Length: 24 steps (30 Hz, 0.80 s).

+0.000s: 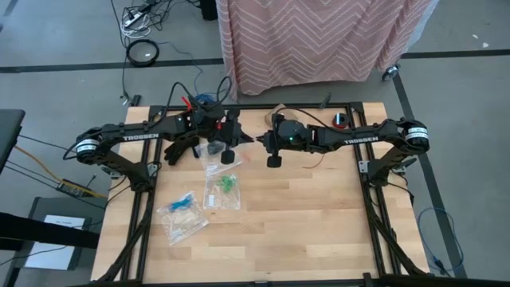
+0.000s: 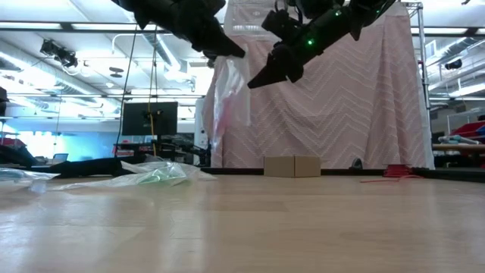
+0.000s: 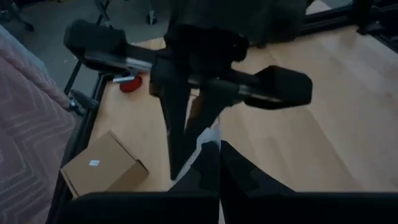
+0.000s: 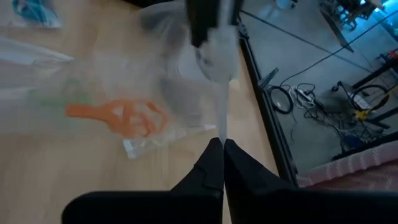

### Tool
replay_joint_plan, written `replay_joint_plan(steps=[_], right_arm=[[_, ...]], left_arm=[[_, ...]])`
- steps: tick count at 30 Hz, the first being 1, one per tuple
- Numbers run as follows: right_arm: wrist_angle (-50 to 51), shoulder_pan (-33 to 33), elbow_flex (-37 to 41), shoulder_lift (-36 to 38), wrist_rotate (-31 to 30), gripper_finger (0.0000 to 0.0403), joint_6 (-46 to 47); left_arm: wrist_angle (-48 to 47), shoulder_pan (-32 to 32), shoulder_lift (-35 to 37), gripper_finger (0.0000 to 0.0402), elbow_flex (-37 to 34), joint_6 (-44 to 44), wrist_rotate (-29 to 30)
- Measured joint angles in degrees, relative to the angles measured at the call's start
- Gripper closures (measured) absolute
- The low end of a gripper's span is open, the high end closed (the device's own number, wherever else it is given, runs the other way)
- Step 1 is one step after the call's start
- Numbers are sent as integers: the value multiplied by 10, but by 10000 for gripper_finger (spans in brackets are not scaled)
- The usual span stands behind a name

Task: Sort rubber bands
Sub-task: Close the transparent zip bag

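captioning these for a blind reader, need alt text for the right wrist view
The right gripper's dark fingers are shut on the edge of a clear plastic zip bag held up over the wooden table. Behind it lies another clear bag holding orange rubber bands.

Up near the ceiling lights the left gripper (image 2: 236, 53) and the right gripper (image 2: 256, 82) hang close together, a clear plastic bag (image 2: 229, 95) drooping from the left one. More bags (image 2: 155, 174) lie on the wooden table (image 2: 303, 227), before a pink zigzag curtain (image 2: 356, 98).

Clear zip bags (image 1: 221, 191) on wood table (image 1: 319, 223), cardboard box (image 2: 292, 166), pink cloth (image 1: 319, 40) behind.
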State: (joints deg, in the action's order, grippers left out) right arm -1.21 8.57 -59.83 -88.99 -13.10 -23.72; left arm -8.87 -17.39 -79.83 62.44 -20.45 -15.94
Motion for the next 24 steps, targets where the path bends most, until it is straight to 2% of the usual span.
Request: replay_joint_plan(steps=[5,10,15,21,24], right_arm=[[-3,0,1,3,5,376,-3],[-21,-2,1,4,26,309,-4],[-27,-10,1,5,38,253,-19],[-11,-11,1,26,34,235,-20],[1,-11,1,46,23,236,-27]], left_arm=[[-39,-1,1,401,0,-6,0],[-38,-4,1,401,0,-16,-2],[6,-13,1,401,0,-18,-42],[83,-47,1,401,-4,16,-107],[148,-63,5,401,-41,46,-136]])
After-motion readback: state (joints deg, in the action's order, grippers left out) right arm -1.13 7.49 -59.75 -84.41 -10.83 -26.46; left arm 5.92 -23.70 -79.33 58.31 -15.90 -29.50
